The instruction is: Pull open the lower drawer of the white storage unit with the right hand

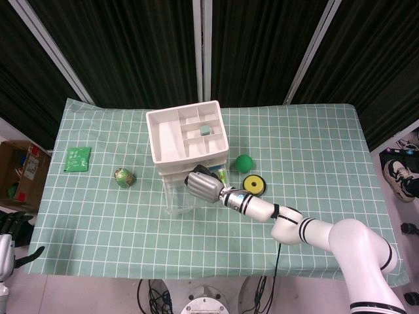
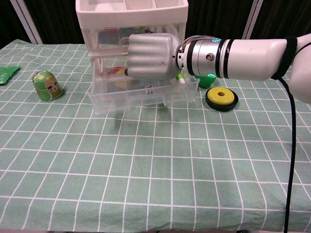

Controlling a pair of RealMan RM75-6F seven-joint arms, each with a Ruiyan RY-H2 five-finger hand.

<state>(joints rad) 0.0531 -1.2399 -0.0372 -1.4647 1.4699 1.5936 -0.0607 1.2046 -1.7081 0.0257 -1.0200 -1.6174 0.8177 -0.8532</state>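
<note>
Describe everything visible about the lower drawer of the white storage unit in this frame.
The lower drawer is clear, glossy plastic, a shallow rectangular tray. It stands pulled out toward the camera from the base of the white storage unit and rests on the checked green tablecloth. Through its walls show a white die and some coloured bits too hidden to name. The right hand hangs over its back part, fingers curled; whether it touches the drawer cannot be told.

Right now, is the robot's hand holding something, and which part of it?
It cannot be told. The right hand sits over the open bottom drawer, its fingers hidden behind it. The left hand holds nothing.
</note>
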